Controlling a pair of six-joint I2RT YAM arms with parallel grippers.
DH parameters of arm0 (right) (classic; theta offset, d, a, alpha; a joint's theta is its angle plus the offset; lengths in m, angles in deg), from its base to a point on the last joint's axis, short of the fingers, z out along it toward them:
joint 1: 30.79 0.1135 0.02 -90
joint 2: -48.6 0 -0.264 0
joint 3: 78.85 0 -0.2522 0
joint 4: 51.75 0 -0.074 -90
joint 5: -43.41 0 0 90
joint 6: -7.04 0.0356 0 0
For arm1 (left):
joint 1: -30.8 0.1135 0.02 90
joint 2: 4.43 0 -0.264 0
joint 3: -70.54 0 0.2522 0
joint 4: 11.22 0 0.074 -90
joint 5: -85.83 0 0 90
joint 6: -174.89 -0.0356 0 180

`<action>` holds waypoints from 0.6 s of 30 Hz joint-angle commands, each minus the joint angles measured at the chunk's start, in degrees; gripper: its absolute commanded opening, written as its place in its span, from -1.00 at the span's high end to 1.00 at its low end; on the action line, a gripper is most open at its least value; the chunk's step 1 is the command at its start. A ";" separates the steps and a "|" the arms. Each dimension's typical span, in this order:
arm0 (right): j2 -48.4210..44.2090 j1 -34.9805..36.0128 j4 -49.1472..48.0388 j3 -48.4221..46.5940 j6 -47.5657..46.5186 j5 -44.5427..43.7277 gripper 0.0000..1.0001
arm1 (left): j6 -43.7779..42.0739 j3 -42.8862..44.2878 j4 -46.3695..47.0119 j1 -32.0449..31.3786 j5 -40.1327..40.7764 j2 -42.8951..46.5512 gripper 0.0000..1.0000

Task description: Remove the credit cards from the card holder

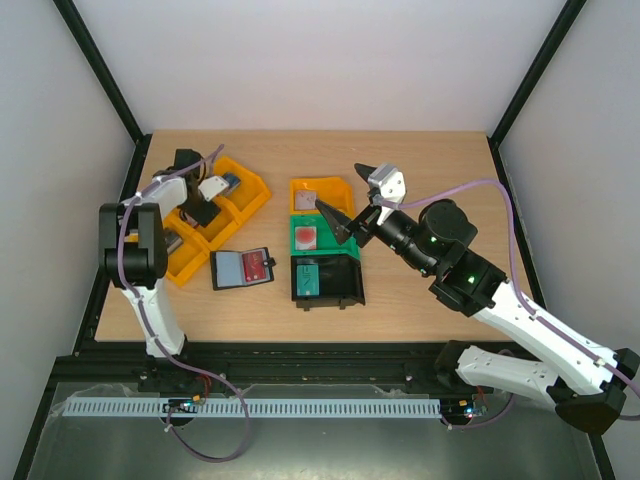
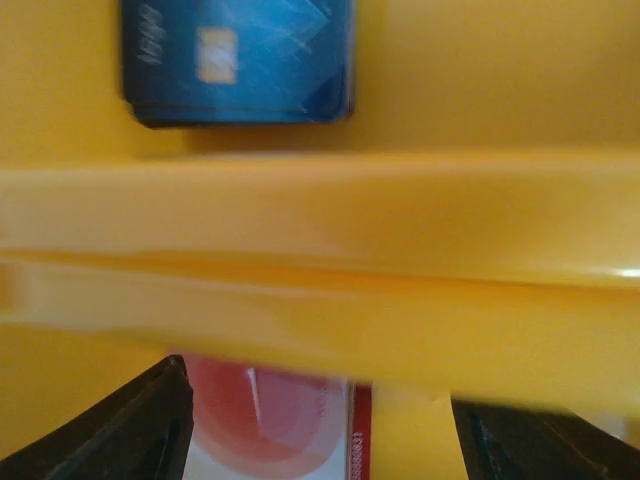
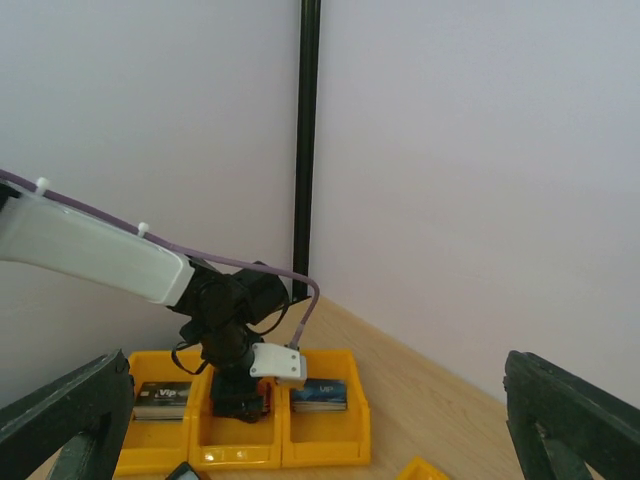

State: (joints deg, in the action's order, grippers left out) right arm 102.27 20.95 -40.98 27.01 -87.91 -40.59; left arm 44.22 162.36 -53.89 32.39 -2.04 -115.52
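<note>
- The card holder (image 1: 228, 271) lies open flat on the table (image 1: 420, 160), near and left of centre; its long axis runs left to right, the right end tipped a little toward the far side.
- 1 red credit card (image 1: 257, 266) sits on its right half, long axis across the wallet's.
- Just right of it stands a black bin (image 1: 342, 282) holding a teal card (image 1: 307, 279).
- The right gripper (image 1: 340, 187) hangs over the bins beyond that one, its 2 fingers spread wide with nothing between them (released).
- The left gripper (image 2: 318, 398) is down in the middle of 3 joined yellow bins (image 1: 252, 192) at far left, jaws also wide apart, gripping nothing.
- Below its fingers lies a pale card with a red patch (image 2: 265, 425); whether they touch it I cannot tell.
- Past the bin wall rests a blue card (image 2: 238, 60).
</note>
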 commanded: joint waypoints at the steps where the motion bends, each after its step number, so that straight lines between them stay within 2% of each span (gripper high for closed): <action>1: -1.50 -0.24 0.60 -1.48 -0.47 -0.01 -0.97 | 0.86 1.33 -4.11 0.26 1.47 -3.76 -0.47; 5: -1.38 -0.24 0.46 -1.53 -0.50 0.06 -0.97 | 2.99 2.93 -6.95 0.17 -0.20 -7.13 -0.46; 8: -1.24 -0.24 0.28 -1.68 -0.50 0.24 -0.97 | 4.16 3.62 -8.92 0.13 -2.57 -7.76 -0.38; 13: -1.24 -0.17 0.48 -1.61 -0.59 -0.02 -0.97 | 3.75 1.38 -9.30 -0.20 -5.50 -3.99 -0.26; 18: -0.90 -0.17 0.11 -1.67 -0.95 0.22 -0.97 | 2.73 -1.70 -9.48 -0.76 -5.74 -0.88 -0.25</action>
State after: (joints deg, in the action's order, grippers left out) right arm 101.83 20.95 -40.56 27.01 -87.98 -40.59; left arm 47.13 164.07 -57.58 32.32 -4.44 -118.54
